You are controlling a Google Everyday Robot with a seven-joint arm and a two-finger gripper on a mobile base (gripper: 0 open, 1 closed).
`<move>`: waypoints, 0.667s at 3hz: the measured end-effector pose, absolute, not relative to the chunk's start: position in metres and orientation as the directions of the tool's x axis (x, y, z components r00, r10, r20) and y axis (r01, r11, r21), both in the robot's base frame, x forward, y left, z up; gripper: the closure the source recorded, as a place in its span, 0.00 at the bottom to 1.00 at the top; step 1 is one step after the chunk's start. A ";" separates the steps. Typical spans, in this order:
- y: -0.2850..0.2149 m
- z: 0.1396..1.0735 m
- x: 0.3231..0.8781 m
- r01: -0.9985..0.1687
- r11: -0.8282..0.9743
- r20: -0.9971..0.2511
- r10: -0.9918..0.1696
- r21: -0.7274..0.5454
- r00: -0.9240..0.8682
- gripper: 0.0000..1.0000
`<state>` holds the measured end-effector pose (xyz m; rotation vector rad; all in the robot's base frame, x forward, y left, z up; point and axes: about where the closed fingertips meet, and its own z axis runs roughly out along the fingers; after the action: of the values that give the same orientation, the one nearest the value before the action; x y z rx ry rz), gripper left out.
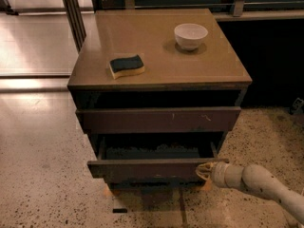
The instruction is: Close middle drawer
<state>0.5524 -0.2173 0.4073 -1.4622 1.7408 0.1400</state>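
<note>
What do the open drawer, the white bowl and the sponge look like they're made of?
The middle drawer, with the gripper at its front's right end, looks like dark-brown wood with a matte finish. The bowl looks like smooth white ceramic, possibly plastic. The sponge: yellow foam under a dark scouring pad.

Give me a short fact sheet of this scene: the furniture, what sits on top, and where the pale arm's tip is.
Furniture: brown wooden cabinet, drawers in front
Open drawer: dark-brown wooden middle drawer, pulled out, dark inside
On top: white round bowl back right; dark sponge with yellow base front left
Tool: pale tool at the open drawer's right front end
</note>
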 end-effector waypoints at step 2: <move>-0.224 0.404 0.589 -0.840 0.354 -0.644 -0.765 -0.411 -0.007 1.00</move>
<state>0.5893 -0.2243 0.4044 -1.4209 1.7760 0.1126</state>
